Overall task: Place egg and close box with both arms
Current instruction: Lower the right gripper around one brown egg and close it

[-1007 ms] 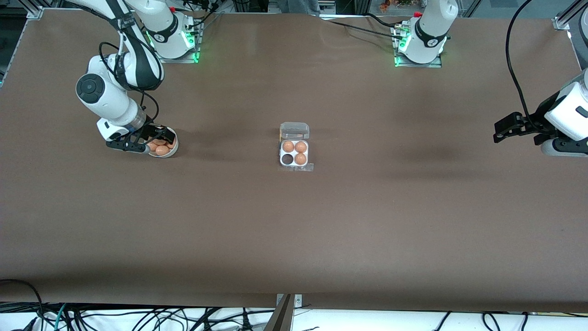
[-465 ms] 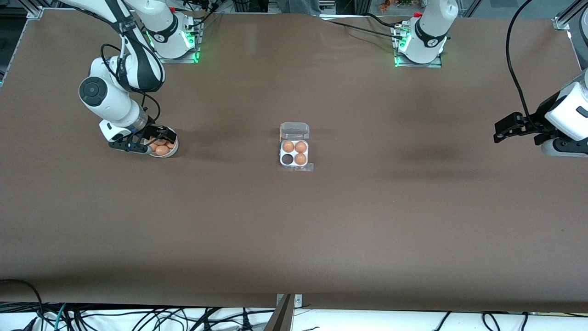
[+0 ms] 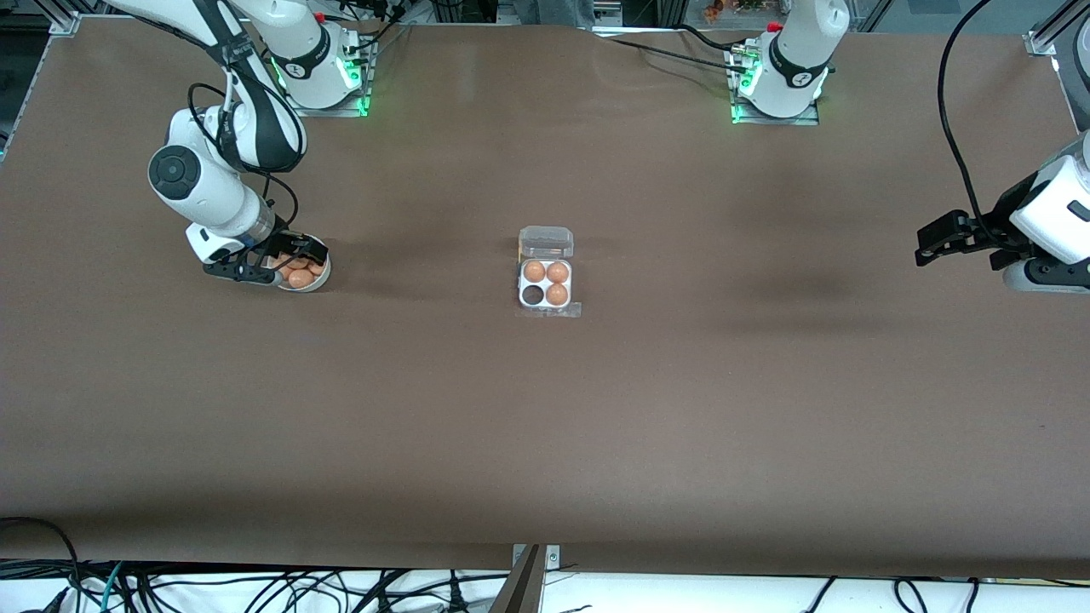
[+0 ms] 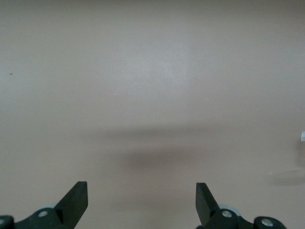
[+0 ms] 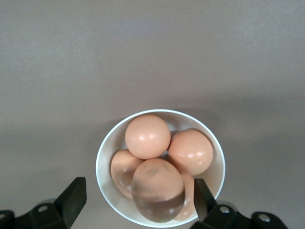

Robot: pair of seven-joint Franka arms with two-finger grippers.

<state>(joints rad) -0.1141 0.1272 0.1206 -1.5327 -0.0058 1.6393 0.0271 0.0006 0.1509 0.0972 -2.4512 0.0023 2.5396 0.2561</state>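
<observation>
I see the box [image 3: 546,283] near the middle of the table [image 3: 545,426], its clear lid [image 3: 546,242] thrown back on the side away from the front camera. Three of its four cells hold brown eggs; the cell nearest the camera toward the right arm's end is dark and bare. The lid is so transparent that I can barely trace its edges, and I cannot tell how steeply it stands. A clear flap along the box's near edge is just as faint.

The loose eggs [image 5: 155,164] are in a round white bowl [image 3: 318,281], well apart from the box toward the right arm's end of the table. From the front, the right gripper [image 3: 271,260] and its wrist cover much of the bowl, so I only catch a few eggs there. The right wrist view shows it better: about five eggs heaped in the bowl [image 5: 106,162], the lowest ones half hidden under the others, and the bowl's edge partly hidden by a finger. The right gripper [image 5: 136,198] hangs directly over the bowl, fingers spread wide on either side of the heap, holding nothing; I cannot tell whether the tips touch the rim.

The left gripper [image 3: 937,238] waits over the table's left-arm end, well apart from the box, with much of its arm cut off by the frame edge. In the left wrist view its fingers [image 4: 76,198] stand wide apart over bare tabletop.
</observation>
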